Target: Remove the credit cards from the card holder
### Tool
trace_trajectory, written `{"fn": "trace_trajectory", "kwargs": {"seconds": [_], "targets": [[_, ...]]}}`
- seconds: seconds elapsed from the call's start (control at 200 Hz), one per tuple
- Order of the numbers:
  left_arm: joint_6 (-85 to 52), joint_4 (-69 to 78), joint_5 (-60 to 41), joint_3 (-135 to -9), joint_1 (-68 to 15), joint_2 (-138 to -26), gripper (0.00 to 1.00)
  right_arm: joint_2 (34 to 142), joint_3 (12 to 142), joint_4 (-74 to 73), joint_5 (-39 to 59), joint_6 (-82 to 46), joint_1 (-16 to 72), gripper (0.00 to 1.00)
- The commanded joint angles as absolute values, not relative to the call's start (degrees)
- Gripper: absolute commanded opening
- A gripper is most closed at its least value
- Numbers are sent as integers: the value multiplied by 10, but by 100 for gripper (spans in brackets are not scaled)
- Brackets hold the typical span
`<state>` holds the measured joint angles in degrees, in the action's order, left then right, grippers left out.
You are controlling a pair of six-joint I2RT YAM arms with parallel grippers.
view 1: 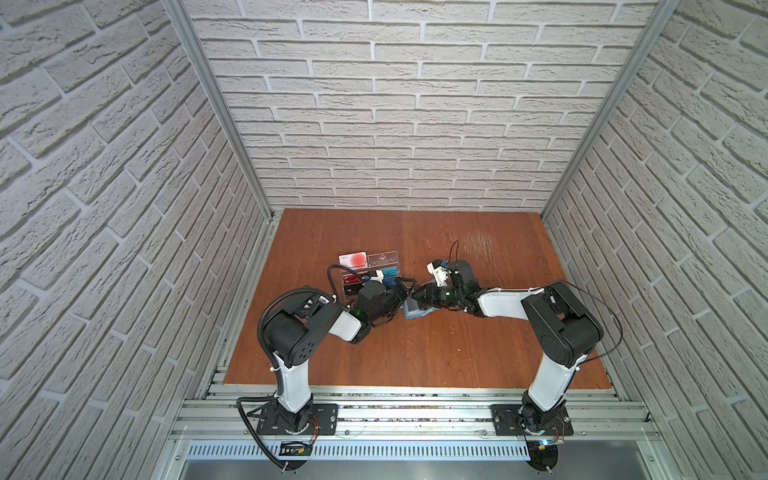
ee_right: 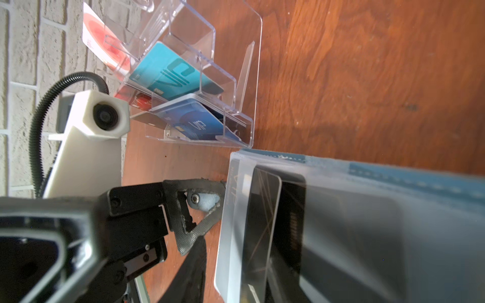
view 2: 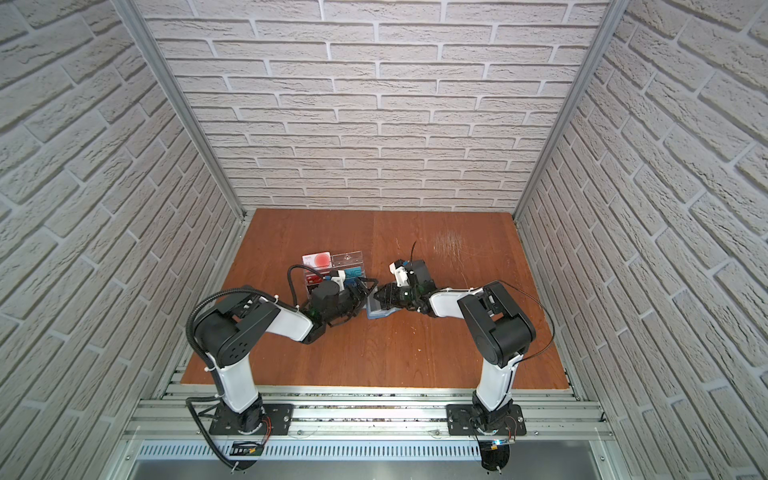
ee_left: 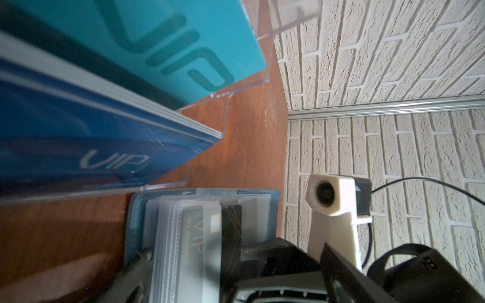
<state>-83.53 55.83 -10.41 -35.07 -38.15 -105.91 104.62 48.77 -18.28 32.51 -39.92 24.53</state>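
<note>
The slate-blue card holder (view 1: 414,312) (view 2: 377,312) lies open on the table between both grippers. Its clear sleeves (ee_left: 170,236) fan up, and its strap tab (ee_right: 203,202) shows behind a left finger. One black credit card (ee_right: 262,223) (ee_left: 231,230) marked VIP sticks partway out of a sleeve. My right gripper (ee_right: 244,262) (view 1: 419,300) has its jaws partly closed on either side of that card and sleeve, with a gap still showing. My left gripper (ee_left: 236,283) (view 1: 408,292) is wide open, one finger (ee_right: 194,212) against the holder's edge.
A clear acrylic rack (view 1: 388,266) (ee_right: 258,78) stands just behind the holder, very close to the left gripper. It holds teal (ee_left: 157,39), blue (ee_left: 91,157) and red cards and a white card with a red circle (view 1: 353,259). Brick walls enclose the table.
</note>
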Motion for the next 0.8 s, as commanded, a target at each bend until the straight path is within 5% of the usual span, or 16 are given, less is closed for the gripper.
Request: {"fn": "trace_trajectory", "kwargs": {"seconds": [0.0,0.795], "targets": [[-837,563,-112,-344,-380,-1077,98,1058,488,-222,358,-408,252,34],[-843,585,-114,-330,-377,-1087,98,1030,490,-183,349,-384,247,21]]}}
